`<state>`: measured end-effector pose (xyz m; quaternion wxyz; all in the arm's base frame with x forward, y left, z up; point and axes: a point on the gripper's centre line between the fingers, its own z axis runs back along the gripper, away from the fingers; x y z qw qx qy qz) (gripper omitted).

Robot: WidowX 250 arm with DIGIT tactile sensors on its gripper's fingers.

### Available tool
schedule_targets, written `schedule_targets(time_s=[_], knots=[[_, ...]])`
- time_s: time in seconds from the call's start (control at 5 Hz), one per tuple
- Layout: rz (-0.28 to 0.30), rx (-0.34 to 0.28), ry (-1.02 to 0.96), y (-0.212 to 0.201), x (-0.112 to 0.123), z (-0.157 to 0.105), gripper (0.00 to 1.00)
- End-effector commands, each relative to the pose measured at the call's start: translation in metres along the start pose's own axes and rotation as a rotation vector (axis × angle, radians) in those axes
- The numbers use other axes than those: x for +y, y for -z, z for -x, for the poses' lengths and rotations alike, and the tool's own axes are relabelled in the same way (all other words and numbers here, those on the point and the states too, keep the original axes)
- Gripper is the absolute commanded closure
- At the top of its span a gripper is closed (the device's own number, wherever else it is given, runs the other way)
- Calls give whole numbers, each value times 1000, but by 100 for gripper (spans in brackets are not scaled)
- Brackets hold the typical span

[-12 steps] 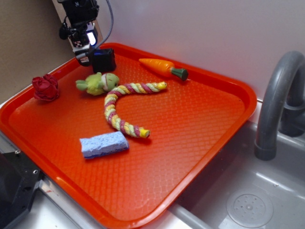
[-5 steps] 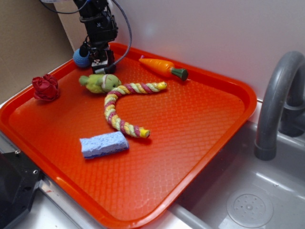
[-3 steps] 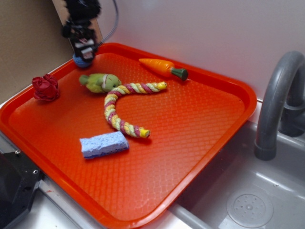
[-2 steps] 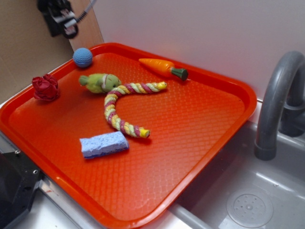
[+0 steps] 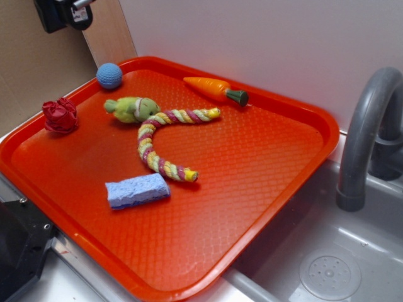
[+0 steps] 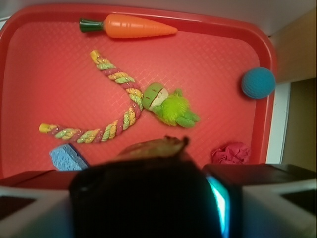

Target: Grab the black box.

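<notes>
The black box (image 6: 143,208) fills the bottom middle of the wrist view, held between the two grey fingers (image 6: 29,210) of my gripper (image 6: 148,191). The jaws are shut on it, and a teal light glows along its right side. In the exterior view my gripper (image 5: 62,12) is high at the top left, above and outside the tray's far left corner, partly cut off by the frame. There the box cannot be told apart from the dark gripper.
The orange tray (image 5: 296,163) holds a blue ball (image 5: 109,75), a carrot toy (image 5: 214,89), a green plush toy (image 5: 133,109), a striped rope (image 5: 157,141), a blue sponge (image 5: 137,190) and a red cloth (image 5: 60,116). Faucet (image 5: 365,126) and sink (image 5: 327,270) are at right, a black device (image 5: 16,251) at lower left.
My gripper came down on the black box at the tray's far left corner, shut on it and rose up and left with it. The blue ball came into view.
</notes>
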<state>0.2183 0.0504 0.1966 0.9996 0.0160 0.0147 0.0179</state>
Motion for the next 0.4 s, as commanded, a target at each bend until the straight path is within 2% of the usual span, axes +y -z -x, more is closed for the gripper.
schedule_targets(time_s=[0.0, 0.2], knots=[[-4, -34, -18, 10, -11, -1, 100], [-19, -34, -25, 13, -10, -1, 100]])
